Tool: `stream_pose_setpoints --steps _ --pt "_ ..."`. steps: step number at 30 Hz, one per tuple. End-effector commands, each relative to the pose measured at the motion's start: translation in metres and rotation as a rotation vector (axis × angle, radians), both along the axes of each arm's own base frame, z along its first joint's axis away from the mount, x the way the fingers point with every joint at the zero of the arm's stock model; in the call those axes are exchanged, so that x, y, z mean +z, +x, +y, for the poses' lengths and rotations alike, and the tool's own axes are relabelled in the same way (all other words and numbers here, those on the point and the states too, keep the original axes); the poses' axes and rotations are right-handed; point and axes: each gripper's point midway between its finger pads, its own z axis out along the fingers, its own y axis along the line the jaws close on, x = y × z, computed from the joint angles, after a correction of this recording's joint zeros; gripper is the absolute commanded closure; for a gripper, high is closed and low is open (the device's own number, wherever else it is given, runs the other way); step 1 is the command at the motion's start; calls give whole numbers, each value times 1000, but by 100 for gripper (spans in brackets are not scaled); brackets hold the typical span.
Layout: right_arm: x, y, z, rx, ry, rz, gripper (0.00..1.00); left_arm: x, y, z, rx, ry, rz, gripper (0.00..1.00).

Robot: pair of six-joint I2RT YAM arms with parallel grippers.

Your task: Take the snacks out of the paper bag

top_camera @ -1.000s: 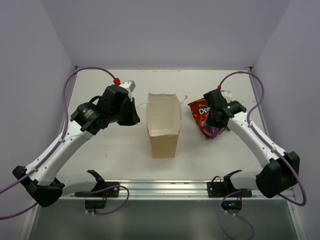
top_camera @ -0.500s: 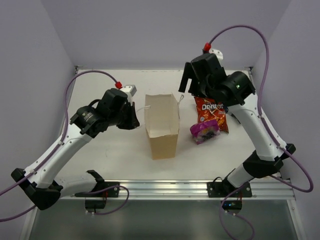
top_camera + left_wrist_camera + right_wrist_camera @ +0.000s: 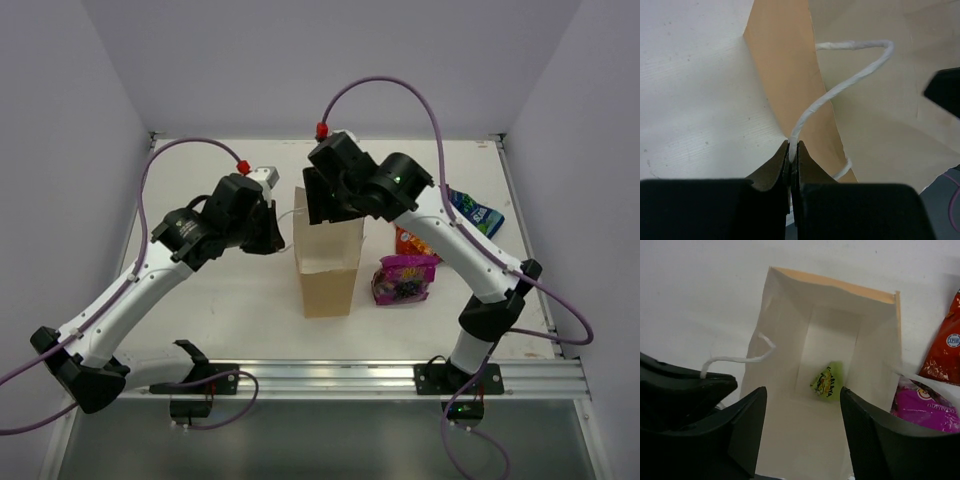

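The tan paper bag [image 3: 328, 275] stands upright and open mid-table. My left gripper [image 3: 277, 230] is shut on its white cord handle [image 3: 850, 82] at the bag's left wall [image 3: 785, 75]. My right gripper [image 3: 322, 198] hovers open and empty over the bag's mouth [image 3: 802, 390]. In the right wrist view a small green-yellow packet [image 3: 827, 381] lies on the bag's floor. On the table right of the bag lie the purple packet [image 3: 403, 278], the red-orange Doritos bag [image 3: 408, 240], partly hidden by my right arm, and the blue packet [image 3: 476, 212].
The purple packet [image 3: 927, 407] and Doritos bag [image 3: 945, 352] lie close to the bag's right wall. The right arm spans above the packets. Grey walls enclose the table on three sides; a metal rail [image 3: 330, 375] runs along the near edge.
My right arm has let go of the purple packet beside the Doritos bag and swung left, over the bag's mouth. The blue packet has come into view. The left gripper still holds the handle.
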Motion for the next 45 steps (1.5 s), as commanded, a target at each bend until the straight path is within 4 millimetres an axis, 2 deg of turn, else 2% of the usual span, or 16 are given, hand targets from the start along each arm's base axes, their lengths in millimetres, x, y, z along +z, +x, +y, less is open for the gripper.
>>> stream_pose_setpoints --steps 1,3,8,11,12,21,32,45 --pt "-11 -5 4 0 18 28 39 27 12 1 54 -40 -84 100" --pt "-15 -6 1 -7 16 27 44 35 10 5 79 -55 -98 100" --pt "-43 -9 2 -2 -31 81 56 37 5 13 123 -77 -98 100" --pt "-52 -15 2 -8 -28 117 56 35 2 12 124 -93 -87 100" --pt "-61 -17 -1 -10 -43 132 56 34 2 11 123 -95 -85 100" --pt "-100 -22 -8 -5 -119 184 48 38 0 9 107 -108 -87 100" --pt "-120 -29 0 38 -120 224 42 38 -2 9 75 -90 -89 100" --pt "-147 -45 -4 62 -148 261 50 46 2 6 49 -76 -99 100"
